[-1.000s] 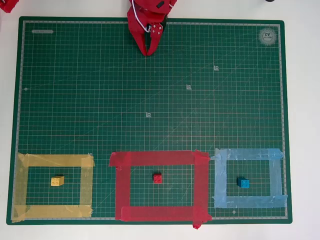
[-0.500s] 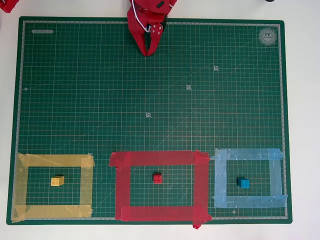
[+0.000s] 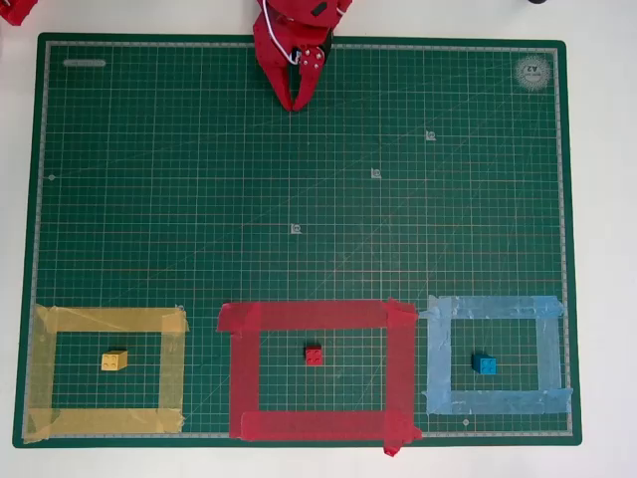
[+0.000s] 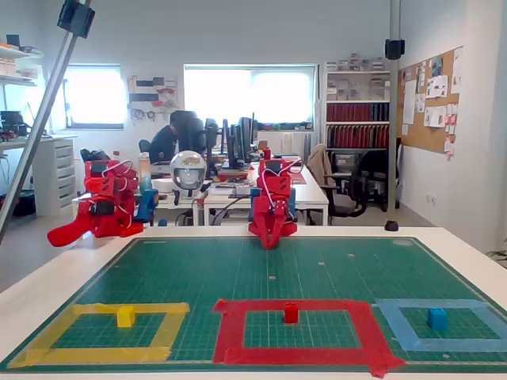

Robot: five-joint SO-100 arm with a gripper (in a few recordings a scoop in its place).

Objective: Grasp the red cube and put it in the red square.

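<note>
The red cube rests on the green mat inside the red square, roughly at its middle. My red gripper hangs at the far edge of the mat, well away from the cube, pointing down. Its jaws are shut, tips together, with nothing between them.
A yellow cube lies inside a yellow tape frame on the left of the overhead view. A blue cube lies inside a light-blue tape frame on the right. The green cutting mat covers the white table.
</note>
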